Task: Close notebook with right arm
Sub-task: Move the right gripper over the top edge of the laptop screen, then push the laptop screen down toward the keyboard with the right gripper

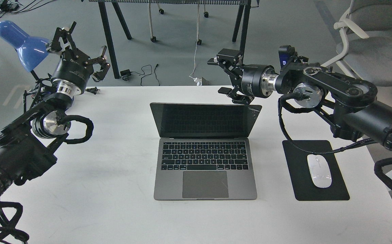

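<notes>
The notebook (pixel 205 152), a grey laptop with a black keyboard and screen, sits open at the table's middle, its lid leaning towards the keyboard. My right gripper (pixel 223 76) is open, fingers spread, right behind the lid's top right edge; its lower finger (pixel 237 97) sits at that edge. My left gripper (pixel 80 45) is open and empty, raised at the far left by the blue lamp, well away from the notebook.
A black mouse pad (pixel 317 169) with a white mouse (pixel 318 170) lies right of the notebook, under my right arm. A blue lamp (pixel 21 42) stands at the back left. A grey chair (pixel 375 44) is beyond the white table (pixel 107 176) at the right.
</notes>
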{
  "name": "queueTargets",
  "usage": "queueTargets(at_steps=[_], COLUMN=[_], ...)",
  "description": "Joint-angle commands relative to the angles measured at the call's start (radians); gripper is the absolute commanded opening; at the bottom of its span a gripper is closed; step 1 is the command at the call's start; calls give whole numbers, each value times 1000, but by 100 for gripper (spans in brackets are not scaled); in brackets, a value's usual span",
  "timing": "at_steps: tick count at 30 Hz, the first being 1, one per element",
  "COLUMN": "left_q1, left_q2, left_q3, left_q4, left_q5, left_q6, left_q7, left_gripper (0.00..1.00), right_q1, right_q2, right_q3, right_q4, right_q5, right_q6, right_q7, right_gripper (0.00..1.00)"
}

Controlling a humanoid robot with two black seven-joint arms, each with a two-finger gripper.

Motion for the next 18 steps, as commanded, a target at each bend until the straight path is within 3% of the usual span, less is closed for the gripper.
queueTargets(at_steps=[1,18], left_q1=[0,0], left_q2=[0,0], left_q3=[0,0], left_q4=[1,0], left_q5=[0,0], left_q6=[1,1], left_q7=[0,0], left_gripper=[100,100], right_q1=[0,-21], right_q2=[-22,-82], right_q3=[-36,-160], right_q4=[40,258], right_q5=[0,0], right_q6=[33,80], right_q7=[0,0], right_gripper=[100,100])
